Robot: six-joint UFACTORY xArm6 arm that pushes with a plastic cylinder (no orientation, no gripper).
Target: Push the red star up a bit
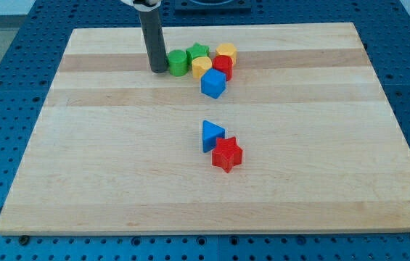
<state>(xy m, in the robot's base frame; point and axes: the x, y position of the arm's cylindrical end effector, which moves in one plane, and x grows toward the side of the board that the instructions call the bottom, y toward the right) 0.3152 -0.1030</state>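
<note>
The red star (pixel 227 154) lies on the wooden board a little right of centre, towards the view's bottom. A blue triangle (pixel 212 135) touches it at its upper left. My tip (pixel 159 69) stands near the view's top, just left of a green cylinder (pixel 178 62), far up and left of the red star.
A cluster at the view's top holds a green star (pixel 198 52), two yellow blocks (pixel 226 51) (pixel 202 67), a red block (pixel 223 67) and a blue cube (pixel 213 83). The board (pixel 103 181) is bordered by a blue perforated table.
</note>
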